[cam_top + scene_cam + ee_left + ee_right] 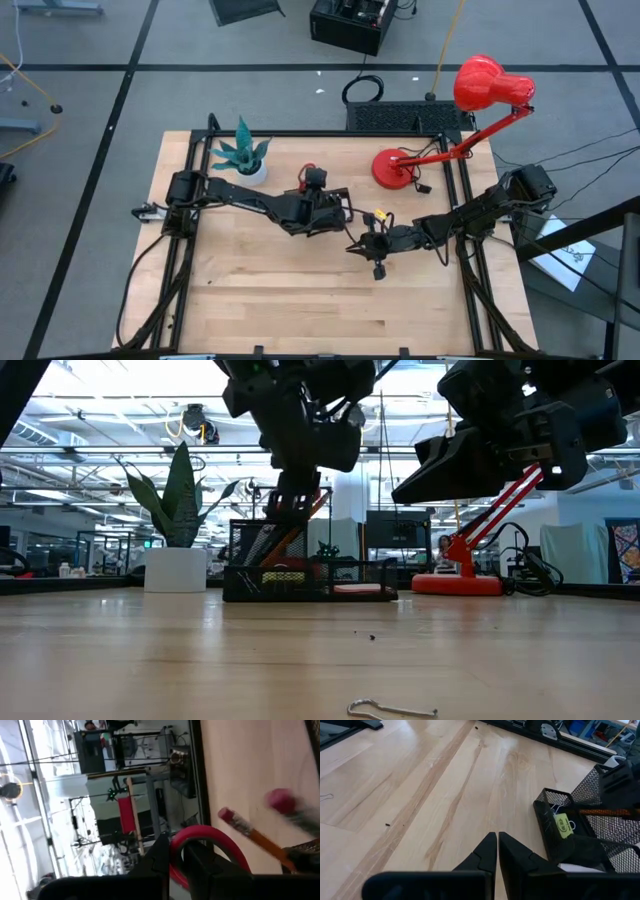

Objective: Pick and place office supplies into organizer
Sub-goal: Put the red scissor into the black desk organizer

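Observation:
The organizer (300, 578) is a black mesh tray with a taller cup, standing mid-table in front of the plant and lamp. In the right wrist view the organizer (580, 837) holds a yellow piece (561, 825) and an orange pencil (605, 811). My left gripper (320, 205) hangs over the cup (262, 555), shut on the red-handled scissors (210, 837). Pencils with pink erasers (245, 829) stand beside them. My right gripper (497, 840) hovers shut above bare table at the organizer's near right (352, 247), holding nothing. My left gripper has the scissors by a red handle loop (179, 854), which passes between its two dark fingers (162, 857). It comes from above, pointing nearly sideways over the mesh cup (295, 490). How far the scissors reach into the cup I cannot tell.
A teal plant in a white pot (245, 158) stands at the far left, and a red desk lamp (395, 168) at the far right with a keyboard (405, 117) behind it. A bent wire clip (392, 710) lies on the near table. Bare wood stretches toward the near edge.

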Robot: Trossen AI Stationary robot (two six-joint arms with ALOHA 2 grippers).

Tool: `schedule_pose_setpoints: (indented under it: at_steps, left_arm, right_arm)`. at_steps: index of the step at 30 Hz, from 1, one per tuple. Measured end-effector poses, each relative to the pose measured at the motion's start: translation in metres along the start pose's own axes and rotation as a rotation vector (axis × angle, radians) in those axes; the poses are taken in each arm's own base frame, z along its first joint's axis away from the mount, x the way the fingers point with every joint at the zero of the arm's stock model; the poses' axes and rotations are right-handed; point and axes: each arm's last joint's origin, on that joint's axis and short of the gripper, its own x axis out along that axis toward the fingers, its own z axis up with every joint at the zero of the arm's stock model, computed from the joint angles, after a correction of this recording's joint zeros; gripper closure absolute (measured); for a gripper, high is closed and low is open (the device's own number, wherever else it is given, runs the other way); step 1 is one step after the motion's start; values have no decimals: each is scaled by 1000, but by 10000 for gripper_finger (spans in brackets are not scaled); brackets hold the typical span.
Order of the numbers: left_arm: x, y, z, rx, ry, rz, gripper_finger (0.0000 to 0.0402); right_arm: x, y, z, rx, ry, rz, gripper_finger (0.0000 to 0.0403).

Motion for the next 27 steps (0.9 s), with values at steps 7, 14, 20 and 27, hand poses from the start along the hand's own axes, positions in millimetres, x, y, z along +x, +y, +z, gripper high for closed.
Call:
schedule_pose_setpoints:
  at_steps: [7, 14, 20, 27]
  left_arm:
    - [-1, 0, 1, -36, -41, -63, 371]
    - [-1, -1, 2, -40, -60, -91, 371]
    - [-1, -1, 3, -78, -82, -128, 342]
    - [0, -1, 2, -81, -73, -119, 278]
  right_arm:
    - [0, 0, 0, 6, -1, 0, 390]
    - [0, 0, 0, 7, -1, 0, 390]
    - [0, 0, 0, 7, 0, 0, 390]
    - [0, 0, 0, 7, 0, 0, 390]
